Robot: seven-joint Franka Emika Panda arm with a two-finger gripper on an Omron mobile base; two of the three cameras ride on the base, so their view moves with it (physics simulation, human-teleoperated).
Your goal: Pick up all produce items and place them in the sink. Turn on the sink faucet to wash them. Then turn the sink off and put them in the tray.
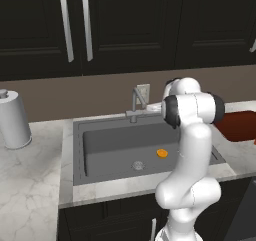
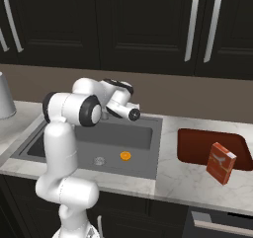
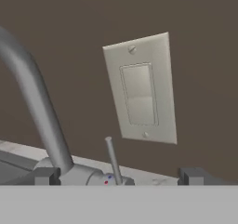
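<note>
- Produce (image 1: 162, 153): one orange piece is lying on the sink (image 1: 75, 150) floor, just beside the round drain (image 1: 138, 165), on the side toward the tray. Placing it in the basin is judged done for this item; no other produce is showing on the counter.
- Faucet (image 1: 136, 104): it is standing at the back rim of the sink, in front of the white wall plate (image 3: 142, 89). No water is showing from the spout, so the wash is judged not yet begun.
- Lever (image 3: 112, 160): in the hand view the thin lever is rising from the faucet base, between the two fingertips (image 3: 45, 176) but apart from both. The turn-on step is judged to be in hand.
- Tray (image 2: 197, 145): the dark red tray is sitting on the counter beside the sink, holding no produce. An orange box (image 2: 220, 163) is leaning at its near corner.
- Gripper (image 3: 118, 176): the jaws are standing at their widest, straddling the lever, holding nothing and touching nothing as far as can be seen.
- Left to do: water on, wash, water off, produce moved to the tray.
</note>
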